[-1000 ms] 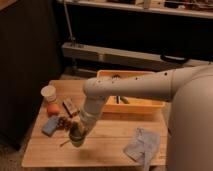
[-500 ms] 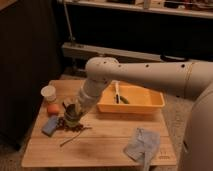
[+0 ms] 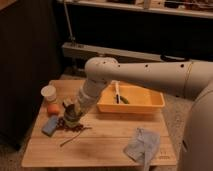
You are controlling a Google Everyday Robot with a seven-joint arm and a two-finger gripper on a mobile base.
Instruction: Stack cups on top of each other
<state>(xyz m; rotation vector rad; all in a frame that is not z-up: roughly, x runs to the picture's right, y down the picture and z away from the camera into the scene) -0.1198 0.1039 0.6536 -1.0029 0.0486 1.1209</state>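
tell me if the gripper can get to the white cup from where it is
Probably yes: the gripper hangs well above the table's left side, and the white cup stands uncovered just beyond it, with only the orange ball nearby.

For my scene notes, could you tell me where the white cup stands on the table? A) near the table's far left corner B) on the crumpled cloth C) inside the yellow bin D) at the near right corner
A: the white cup stands near the far left corner of the table, left of the gripper and well outside the yellow bin.
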